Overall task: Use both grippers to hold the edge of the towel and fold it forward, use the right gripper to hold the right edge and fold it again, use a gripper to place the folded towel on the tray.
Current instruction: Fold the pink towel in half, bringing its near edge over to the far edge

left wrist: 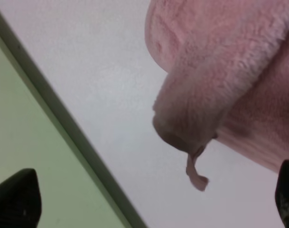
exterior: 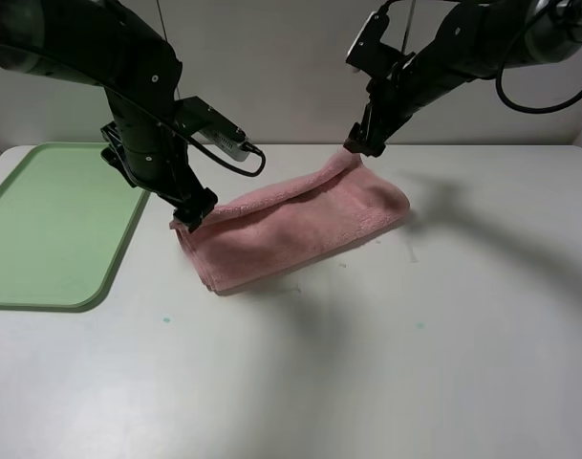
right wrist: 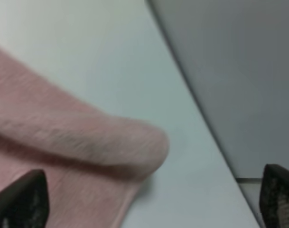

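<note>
The pink towel (exterior: pixel 300 225) lies folded in half on the white table, its fold toward the front. My left gripper (exterior: pixel 195 212) hovers at the towel's left corner, open. In the left wrist view its fingers (left wrist: pixel 16 199) stand wide apart, and the towel's corner (left wrist: pixel 191 118) with its small loop (left wrist: pixel 196 175) lies free between them. My right gripper (exterior: pixel 359 143) is open just above the far right corner. The right wrist view shows its fingertips (right wrist: pixel 25 194) spread on both sides of the rolled towel edge (right wrist: pixel 87 140) without touching it. The light green tray (exterior: pixel 52 220) sits at the left.
The tray's dark rim (left wrist: pixel 63 118) runs close beside the left gripper. A grey back wall (right wrist: pixel 229 71) rises just behind the table's far edge near the right gripper. Bare white tabletop (exterior: pixel 367 363) spreads in front of the towel.
</note>
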You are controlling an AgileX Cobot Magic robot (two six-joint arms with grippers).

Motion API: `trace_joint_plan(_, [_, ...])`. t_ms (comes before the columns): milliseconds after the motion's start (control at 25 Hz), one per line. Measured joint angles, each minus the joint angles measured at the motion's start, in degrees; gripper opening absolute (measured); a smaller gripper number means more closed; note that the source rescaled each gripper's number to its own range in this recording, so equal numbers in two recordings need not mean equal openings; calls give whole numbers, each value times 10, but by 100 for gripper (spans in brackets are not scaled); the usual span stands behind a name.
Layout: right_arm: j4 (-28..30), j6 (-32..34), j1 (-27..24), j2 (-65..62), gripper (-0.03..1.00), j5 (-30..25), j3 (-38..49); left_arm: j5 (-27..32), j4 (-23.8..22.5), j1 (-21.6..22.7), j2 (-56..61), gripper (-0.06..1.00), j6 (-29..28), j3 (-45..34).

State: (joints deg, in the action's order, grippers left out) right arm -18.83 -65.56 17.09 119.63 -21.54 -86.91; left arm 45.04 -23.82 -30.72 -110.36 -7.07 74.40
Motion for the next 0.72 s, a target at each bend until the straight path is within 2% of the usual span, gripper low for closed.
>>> trace_joint_plan(400, [-2, 4, 0, 0, 100, 10, 0, -1, -3, 0, 0, 100, -3, 0])
trace_joint_plan(600, [-2, 4, 0, 0, 100, 12, 0, 2, -50, 0, 0, 100, -28, 0])
trace_joint_plan(720, [-2, 4, 0, 0, 100, 12, 0, 1, -61, 0, 0, 100, -35, 0])
